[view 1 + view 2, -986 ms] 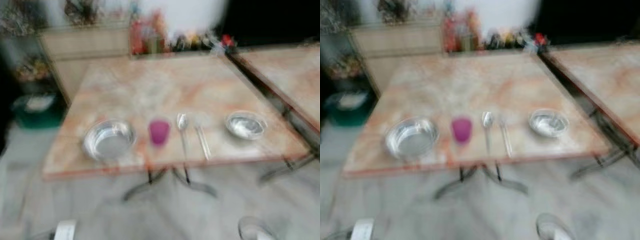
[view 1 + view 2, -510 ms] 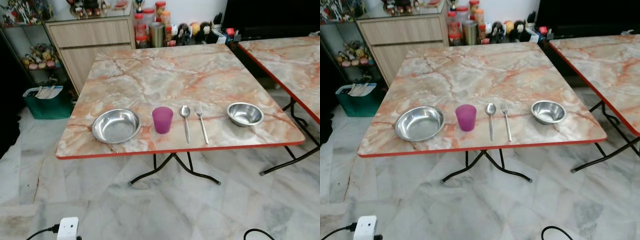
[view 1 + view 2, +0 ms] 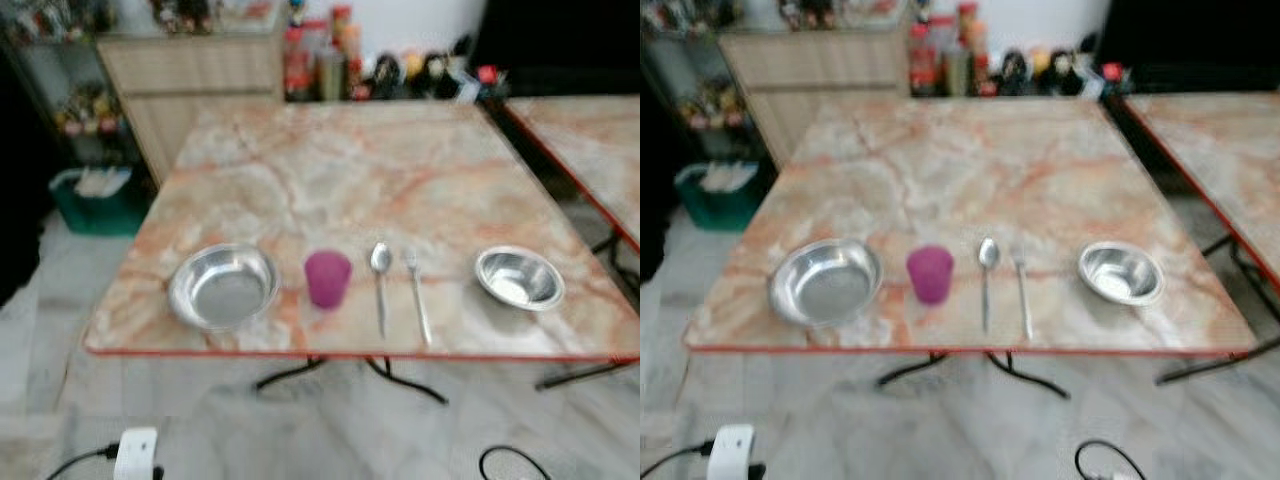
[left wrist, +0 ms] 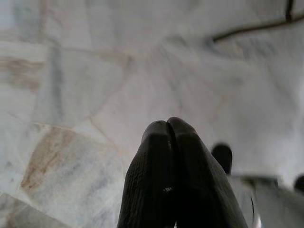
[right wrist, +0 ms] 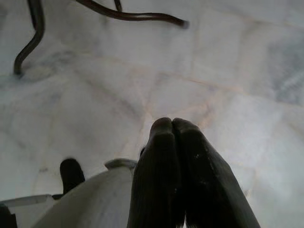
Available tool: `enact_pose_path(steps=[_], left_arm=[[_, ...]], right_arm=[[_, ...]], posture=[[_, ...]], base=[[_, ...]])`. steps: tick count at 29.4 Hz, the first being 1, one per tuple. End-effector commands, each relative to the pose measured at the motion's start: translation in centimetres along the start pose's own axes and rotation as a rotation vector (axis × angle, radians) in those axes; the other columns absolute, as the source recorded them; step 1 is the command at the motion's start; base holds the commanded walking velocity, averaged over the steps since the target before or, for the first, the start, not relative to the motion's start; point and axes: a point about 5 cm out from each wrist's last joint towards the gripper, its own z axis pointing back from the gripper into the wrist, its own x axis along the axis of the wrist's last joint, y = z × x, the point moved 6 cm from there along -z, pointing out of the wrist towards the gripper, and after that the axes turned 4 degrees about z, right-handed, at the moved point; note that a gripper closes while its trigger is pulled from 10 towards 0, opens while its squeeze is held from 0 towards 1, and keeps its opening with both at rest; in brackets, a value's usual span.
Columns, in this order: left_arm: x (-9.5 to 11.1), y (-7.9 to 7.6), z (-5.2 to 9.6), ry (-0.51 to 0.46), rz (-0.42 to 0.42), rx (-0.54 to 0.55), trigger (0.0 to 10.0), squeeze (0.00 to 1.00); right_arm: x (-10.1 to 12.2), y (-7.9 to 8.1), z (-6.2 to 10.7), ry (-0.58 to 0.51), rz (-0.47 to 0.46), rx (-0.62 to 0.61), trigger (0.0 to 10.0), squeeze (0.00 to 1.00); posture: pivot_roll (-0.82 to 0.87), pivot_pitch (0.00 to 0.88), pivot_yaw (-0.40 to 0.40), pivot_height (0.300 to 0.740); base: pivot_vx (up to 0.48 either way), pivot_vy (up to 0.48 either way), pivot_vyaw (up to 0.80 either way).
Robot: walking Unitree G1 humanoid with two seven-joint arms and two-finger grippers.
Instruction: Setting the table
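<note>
Head views are slightly blurred. Marble-pattern desk (image 3: pixel 330 170) with a red edge is standing on a black folding frame over the pale marble floor (image 3: pixel 940 420).

Five items are lying in a row along the desk's near edge:
- large steel bowl (image 3: pixel 223 287) is sitting near the near-left corner
- purple cup (image 3: pixel 327 278) is standing upright just beside it, toward the middle
- spoon (image 3: pixel 380 283) is lying next, handle pointing at the near edge
- fork (image 3: pixel 417 300) is lying just beside the spoon, roughly parallel, not touching as far as the blur allows
- small steel bowl (image 3: pixel 518 278) is sitting near the near-right corner, well apart from the fork

The rest of the desk top is bare marble.

Left tool (image 4: pixel 167 124) is hanging low over the floor, both black fingers (image 4: pixel 152 175) pressed together, holding nothing. Right tool (image 5: pixel 172 124) is doing the same: fingers (image 5: pixel 156 175) closed against each other, empty, pointing at the floor near the desk's black leg (image 5: pixel 128 14).

Surroundings: a second desk (image 3: pixel 590 140) of the same pattern is standing off the right edge. Wooden cabinet (image 3: pixel 190 80) and a row of jars and bottles (image 3: pixel 320 60) are sitting past the far edge. Green bin (image 3: pixel 95 200) is standing on the floor off the far-left corner. White plug adapter (image 3: pixel 135 455) and a black cable (image 3: pixel 515 462) are lying on the floor in front of the near edge.
</note>
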Motion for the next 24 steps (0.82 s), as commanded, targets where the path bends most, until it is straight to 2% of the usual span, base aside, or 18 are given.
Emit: enact_pose_path(steps=[1, 3, 16, 19, 21, 22, 24], left_arm=[[-1.6, 0.2, 0.3, 0.044, -0.001, 0.006, 10.0, 0.00], [-1.7, 0.1, 0.4, 0.047, 0.000, 0.007, 10.0, 0.00], [-1.8, 0.3, 0.4, 0.047, 0.013, 0.016, 10.0, 0.00], [-0.9, 1.2, 0.4, 0.013, 0.017, 0.035, 10.0, 0.00], [-0.1, 2.3, 0.5, -0.028, 0.055, 0.070, 10.0, 0.00], [-0.1, 2.3, 0.5, -0.028, 0.055, 0.070, 10.0, 0.00], [-0.1, 3.9, 0.9, -0.039, 0.070, 0.132, 10.0, 0.00]], right_arm=[[-0.2, -0.6, 0.2, 0.001, -0.006, -0.018, 10.0, 0.00], [-0.2, -0.6, 0.2, 0.000, -0.015, -0.017, 10.0, 0.00], [-0.2, -0.8, 0.2, 0.004, -0.027, -0.019, 10.0, 0.00], [-0.2, -0.8, 0.2, -0.001, -0.037, -0.024, 10.0, 0.00], [-0.2, -0.9, 0.2, -0.002, -0.039, -0.026, 10.0, 0.00], [-0.2, -0.9, 0.2, -0.002, -0.039, -0.026, 10.0, 0.00], [-0.2, -0.8, 0.2, -0.001, -0.040, -0.025, 10.0, 0.00]], posture=[[-0.01, 0.107, 0.012, 0.740], [-0.01, 0.107, 0.009, 0.740], [-0.01, 0.106, 0.008, 0.740], [-0.01, 0.106, 0.010, 0.740], [-0.01, 0.109, 0.011, 0.740], [-0.01, 0.109, 0.011, 0.740], [0.00, 0.111, 0.014, 0.740]], base=[[0.277, 0.000, 0.00], [0.274, 0.000, 0.00], [0.000, 0.000, 0.00], [0.000, 0.000, 0.00], [0.000, 0.000, 0.00], [0.000, 0.000, 0.00], [0.000, 0.000, 0.00]])
